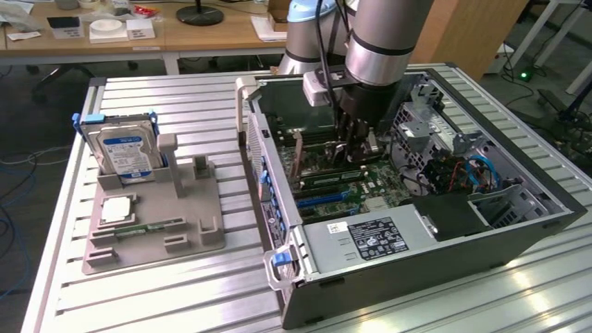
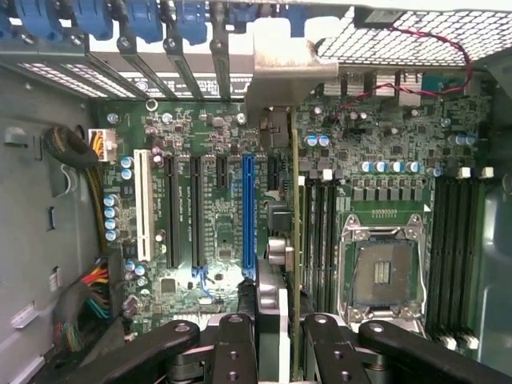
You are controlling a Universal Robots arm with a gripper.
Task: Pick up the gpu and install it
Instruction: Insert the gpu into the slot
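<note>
A slatted aluminium table [image 1: 185, 97] stands in front of wooden desks [image 1: 204, 38] that run along the twelve o'clock edge of the exterior view. An open computer case [image 1: 518, 229] lies on its side on the table, taking up that view from centre out to about four o'clock. Its power supply [image 1: 370, 236] sits at the six o'clock end.

At nine o'clock from the case a grey fixture tray [image 1: 148, 243] carries an upright hard drive [image 1: 125, 152] with a blue label. At the drive's six o'clock a square processor chip [image 1: 118, 208] lies flat, with a narrow memory stick [image 1: 148, 227] just beyond it.

The arm comes in from twelve o'clock and reaches straight down into the case. The gripper [image 1: 356, 142] is low over the motherboard [image 2: 216, 128].

In the wrist view the gripper [image 2: 278, 324] is clamped on the gpu [image 2: 280, 240]. The card stands on edge between the two black fingers [image 2: 232, 352] and runs straight away from them across the board. It lies between the long blue slot [image 2: 248, 216] on one side and the memory slots [image 2: 320, 232] and bare processor socket [image 2: 382, 272] on the other. Its pale metal bracket [image 2: 288, 76] is at the far end, against the case's rear wall, beside the row of blue latches [image 2: 144, 20]. I cannot tell whether the card's edge is seated in a slot.
</note>
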